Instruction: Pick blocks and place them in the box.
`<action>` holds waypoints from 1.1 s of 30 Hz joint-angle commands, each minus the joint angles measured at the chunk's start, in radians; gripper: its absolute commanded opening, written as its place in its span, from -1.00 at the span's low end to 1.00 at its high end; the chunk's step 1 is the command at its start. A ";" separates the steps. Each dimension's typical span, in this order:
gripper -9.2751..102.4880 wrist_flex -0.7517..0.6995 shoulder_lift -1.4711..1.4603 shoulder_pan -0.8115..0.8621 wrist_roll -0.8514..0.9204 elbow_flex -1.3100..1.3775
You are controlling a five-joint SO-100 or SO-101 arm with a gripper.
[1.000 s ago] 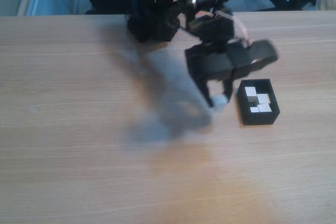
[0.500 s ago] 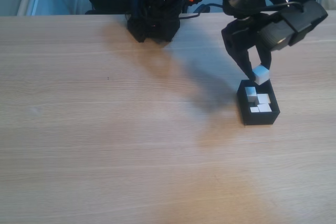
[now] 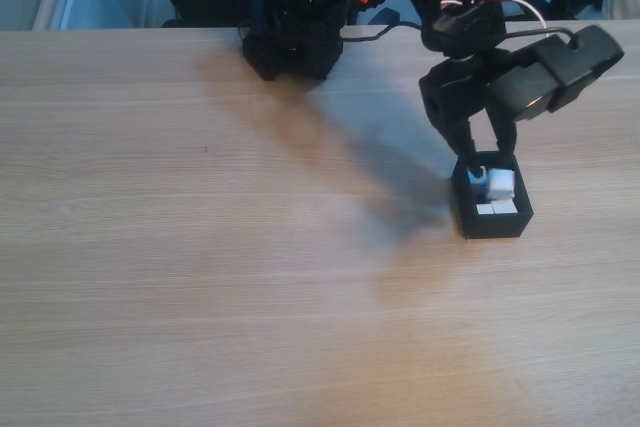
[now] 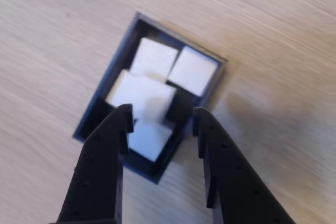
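Directly beneath the gripper point(image 4: 160, 119) sat the box point(image 4: 101, 107), its long axis running lengthwise between the spread jaws; the fifth block point(image 4: 143, 98), apparently released, lay tilted upon the four others inside

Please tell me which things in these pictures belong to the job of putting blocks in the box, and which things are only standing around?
Belong to the job:
- five white blocks, lying in the box
- black box
- gripper, fingers apart above the box

Only around:
- wooden table
- arm's black base at the table's far edge
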State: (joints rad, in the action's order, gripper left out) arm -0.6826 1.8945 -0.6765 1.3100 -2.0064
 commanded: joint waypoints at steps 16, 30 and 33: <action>-0.83 -0.046 0.471 0.084 0.118 -0.419; -0.83 -0.075 1.000 0.279 0.308 -0.893; -0.83 -0.121 1.109 0.354 0.308 -0.986</action>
State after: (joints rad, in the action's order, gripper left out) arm -0.7747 2.9130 -0.3728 1.6091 -2.9483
